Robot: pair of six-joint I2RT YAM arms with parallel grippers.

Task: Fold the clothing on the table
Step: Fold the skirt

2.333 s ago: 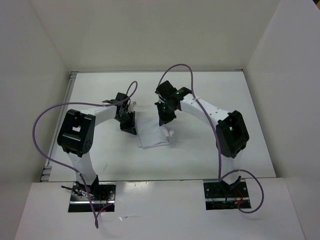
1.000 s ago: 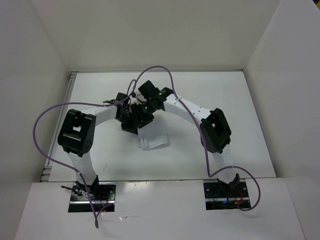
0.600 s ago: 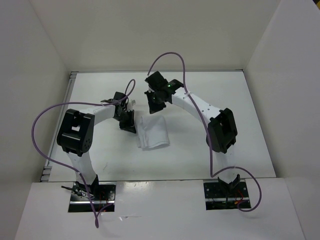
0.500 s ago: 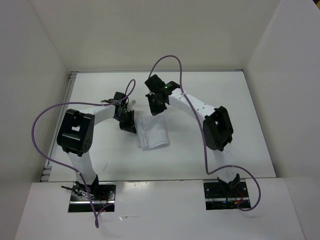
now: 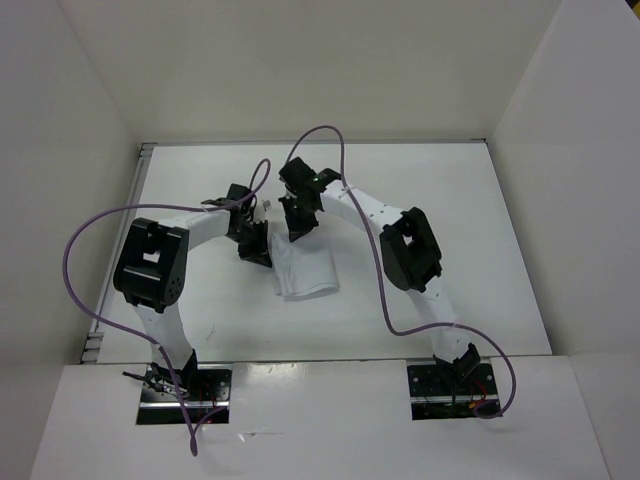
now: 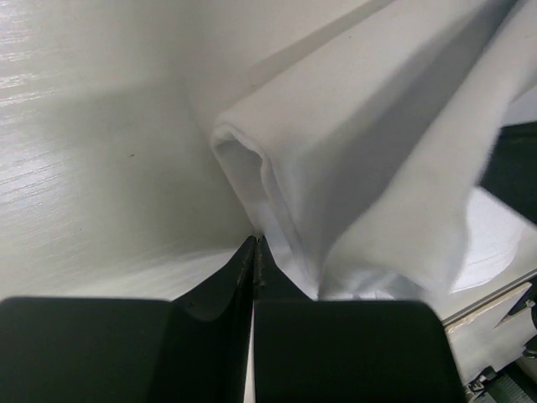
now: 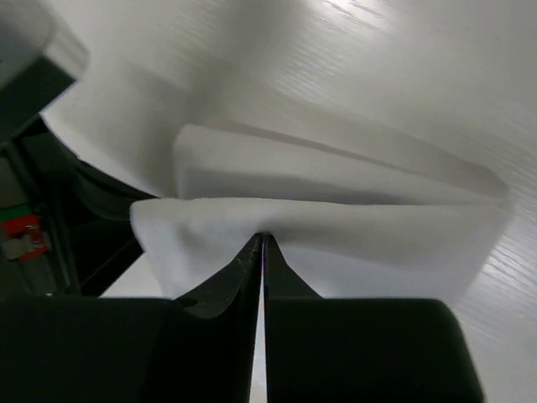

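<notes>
The clothing [image 5: 308, 270] lies folded into a small white bundle on the table [image 5: 450, 220] between the two arms. My left gripper [image 5: 262, 257] sits at its left edge. In the left wrist view that gripper [image 6: 256, 241] is shut, its tips meeting on the lower edge of the rolled fold of the clothing [image 6: 361, 168]. My right gripper [image 5: 296, 232] is at the bundle's far edge. In the right wrist view it [image 7: 263, 237] is shut on the upper layer of the clothing [image 7: 336, 235], which puckers at the tips.
White walls stand close on three sides. A metal strip [image 5: 141, 200] runs along the table's left edge. Purple cables [image 5: 330, 135] loop above both arms. The left arm's dark wrist [image 7: 33, 227] shows just beyond the cloth in the right wrist view.
The right arm drew back from over the cloth, then came down at its far edge with its jaws shut. The left arm stayed put.
</notes>
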